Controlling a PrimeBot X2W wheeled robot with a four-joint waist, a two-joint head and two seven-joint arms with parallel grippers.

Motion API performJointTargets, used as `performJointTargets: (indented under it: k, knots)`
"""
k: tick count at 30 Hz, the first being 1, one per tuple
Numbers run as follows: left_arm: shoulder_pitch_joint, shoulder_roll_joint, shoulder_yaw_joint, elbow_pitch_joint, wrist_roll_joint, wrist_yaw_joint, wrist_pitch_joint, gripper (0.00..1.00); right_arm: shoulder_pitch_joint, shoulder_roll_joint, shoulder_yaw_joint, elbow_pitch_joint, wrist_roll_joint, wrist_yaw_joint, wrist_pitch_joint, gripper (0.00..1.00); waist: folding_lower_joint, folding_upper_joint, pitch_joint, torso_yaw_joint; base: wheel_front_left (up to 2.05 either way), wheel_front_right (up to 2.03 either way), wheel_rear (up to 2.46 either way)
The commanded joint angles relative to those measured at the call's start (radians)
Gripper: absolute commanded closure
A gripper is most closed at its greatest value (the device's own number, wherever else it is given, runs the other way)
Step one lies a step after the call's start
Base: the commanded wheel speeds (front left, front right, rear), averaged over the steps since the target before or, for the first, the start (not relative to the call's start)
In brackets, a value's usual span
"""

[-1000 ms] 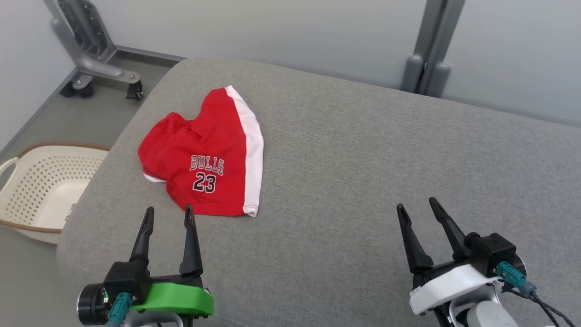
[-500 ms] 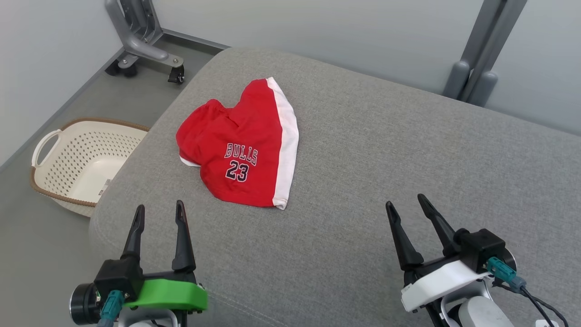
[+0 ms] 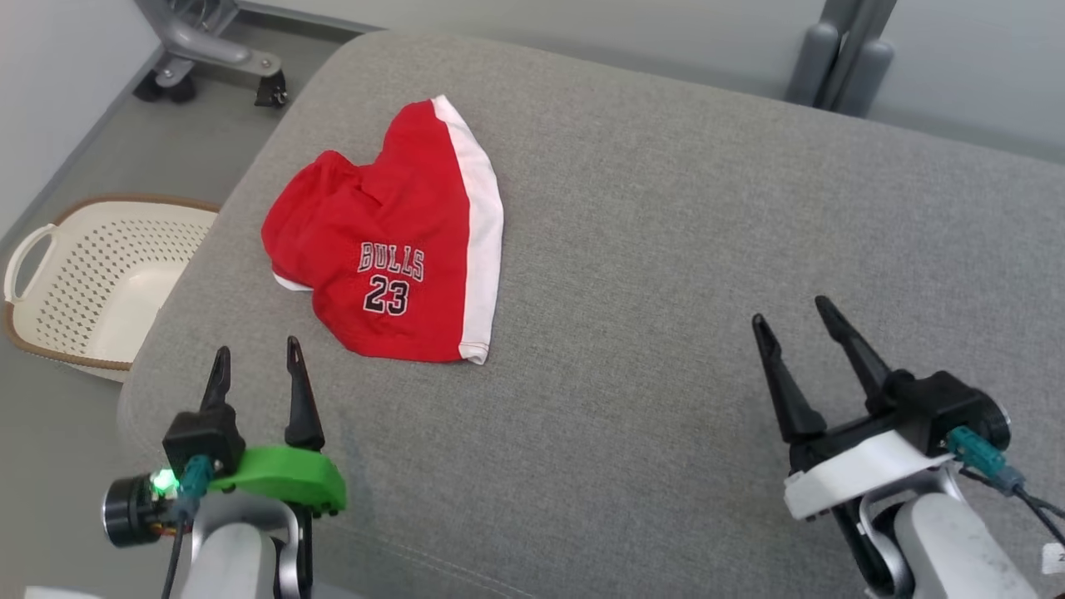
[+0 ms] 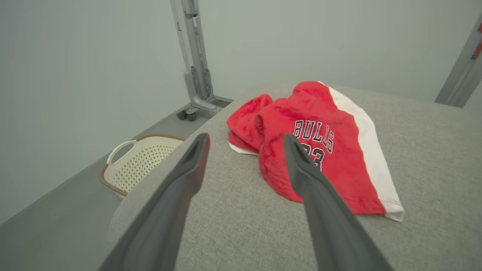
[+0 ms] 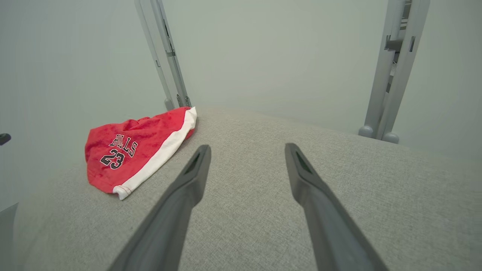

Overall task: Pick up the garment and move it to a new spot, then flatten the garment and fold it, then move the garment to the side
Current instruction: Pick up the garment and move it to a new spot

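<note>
The garment (image 3: 391, 249) is a pair of red shorts with a white side stripe and "BULLS 23" print, lying crumpled on the left part of the grey cushion (image 3: 666, 249). It also appears in the left wrist view (image 4: 320, 150) and the right wrist view (image 5: 131, 150). My left gripper (image 3: 256, 356) hovers open near the cushion's front left edge, just short of the garment's near hem. At the lower right, my right gripper (image 3: 790, 312) stands open over bare cushion, far from the garment. Nothing is between either pair of fingers.
A cream perforated laundry basket (image 3: 91, 274) sits on the floor left of the cushion, also in the left wrist view (image 4: 139, 162). A grey wheeled stand base (image 3: 208, 58) is at the back left, and a grey post (image 3: 840, 58) at the back right.
The head camera has shifted, so the whole scene sits differently in view. Both grippers stay open and the garment lies in the same crumpled shape.
</note>
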Motion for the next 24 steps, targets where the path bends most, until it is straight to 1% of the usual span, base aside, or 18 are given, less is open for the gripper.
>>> performJointTargets:
  k: [1, 4, 8, 12, 14, 17, 24]
  knots:
    - [-0.062, 0.018, 0.009, 0.054, -0.006, -0.01, 0.0, 0.0, -0.021, -0.022, -0.013, -0.024, -0.011, -0.002, 0.009, 0.0, 0.0, 0.0, 0.083, -0.054, 0.0, 0.0, 0.0]
    - [-0.171, 0.047, 0.025, 0.182, -0.023, -0.027, 0.025, 0.0, -0.039, -0.055, -0.035, -0.078, -0.016, -0.002, 0.036, 0.0, 0.0, 0.0, 0.137, -0.077, 0.0, 0.0, 0.0]
    - [-0.3, 0.083, 0.034, 0.306, -0.031, -0.046, 0.067, 0.0, -0.056, -0.093, -0.061, -0.143, -0.018, -0.002, 0.069, 0.0, 0.0, 0.0, 0.195, -0.102, 0.0, 0.0, 0.0]
    - [-0.421, 0.112, 0.037, 0.428, -0.049, -0.082, 0.111, 0.0, -0.072, -0.119, -0.084, -0.205, -0.017, -0.002, 0.104, 0.0, 0.0, 0.0, 0.251, -0.122, 0.0, 0.0, 0.0]
    - [-0.473, 0.125, 0.045, 0.485, -0.061, -0.087, 0.13, 0.0, -0.073, -0.13, -0.09, -0.227, -0.017, -0.002, 0.117, 0.0, 0.0, 0.0, 0.272, -0.129, 0.0, 0.0, 0.0]
    - [-0.535, 0.133, 0.037, 0.556, -0.061, -0.092, 0.148, 0.0, -0.07, -0.14, -0.093, -0.247, -0.018, -0.002, 0.128, 0.0, 0.0, 0.0, 0.296, -0.137, 0.0, 0.0, 0.0]
    - [-0.647, 0.149, 0.062, 0.728, -0.106, -0.12, 0.2, 0.0, -0.076, -0.153, -0.084, -0.276, -0.026, -0.002, 0.148, 0.0, 0.0, 0.0, 0.334, -0.152, 0.0, 0.0, 0.0]
